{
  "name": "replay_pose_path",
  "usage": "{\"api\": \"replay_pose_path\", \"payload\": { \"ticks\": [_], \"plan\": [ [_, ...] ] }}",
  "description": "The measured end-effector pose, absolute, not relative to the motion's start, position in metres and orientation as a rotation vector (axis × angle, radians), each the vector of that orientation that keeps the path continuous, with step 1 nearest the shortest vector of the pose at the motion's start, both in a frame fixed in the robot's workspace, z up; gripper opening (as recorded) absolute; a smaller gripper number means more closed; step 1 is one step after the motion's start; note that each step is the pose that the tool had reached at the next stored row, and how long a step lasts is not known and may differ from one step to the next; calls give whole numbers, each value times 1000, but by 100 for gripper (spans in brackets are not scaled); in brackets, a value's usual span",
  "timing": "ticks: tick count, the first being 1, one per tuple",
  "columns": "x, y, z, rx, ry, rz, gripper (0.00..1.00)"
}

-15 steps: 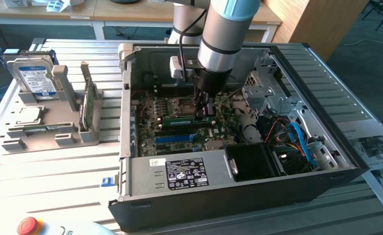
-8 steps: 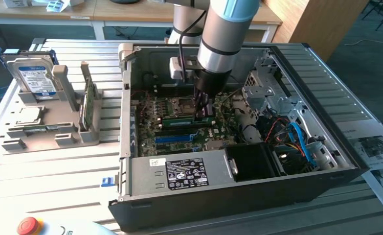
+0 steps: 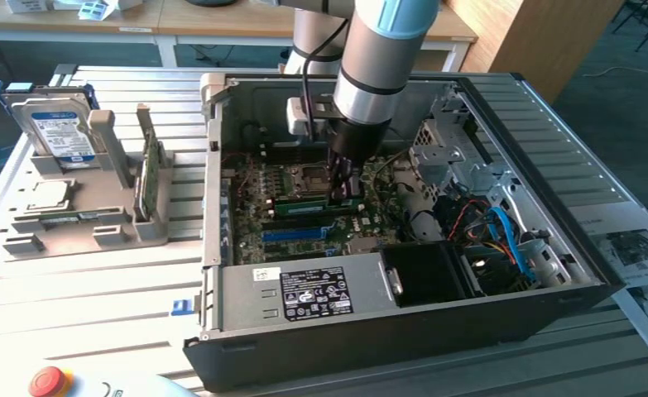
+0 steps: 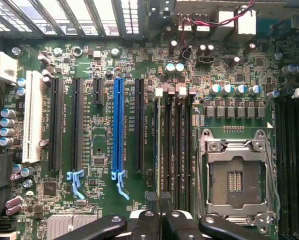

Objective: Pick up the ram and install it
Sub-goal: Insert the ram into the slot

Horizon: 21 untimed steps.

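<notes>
Now my black gripper (image 3: 346, 192) nearly closed, pinching thin green ram stick (image 3: 304, 198) edge-down at dark motherboard memory slots (image 4: 179, 150).

We see an open computer case (image 3: 412, 331) in the middle of the table (image 3: 81, 281), with a parts rack (image 3: 81, 227) on the exterior view's left.

In the rack a hard drive (image 3: 59, 128) stands at the far end, a card (image 3: 147, 165) stands on edge to its right, and a chip (image 3: 42, 197) lies nearer. Inside the case the board (image 3: 252, 190) lies on the left and the power supply (image 3: 301, 294) sits along the near wall. The gripper (image 3: 348, 192) hangs over the board with the ram (image 3: 301, 198) between its fingers (image 4: 144, 222), on the near side of the socket (image 3: 307, 175).
</notes>
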<state>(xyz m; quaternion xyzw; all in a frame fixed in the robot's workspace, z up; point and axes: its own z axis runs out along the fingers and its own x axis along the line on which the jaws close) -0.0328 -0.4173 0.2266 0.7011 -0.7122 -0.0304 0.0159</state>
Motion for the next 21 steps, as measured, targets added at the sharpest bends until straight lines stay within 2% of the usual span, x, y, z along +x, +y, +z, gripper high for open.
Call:
{"api": "replay_pose_path", "payload": {
  "ticks": [16, 21],
  "plan": [
    [-33, -417, 236, 2180, -2214, -96, 12],
    [-31, -418, 236, 2169, -2204, -117, 12]
  ]
}}
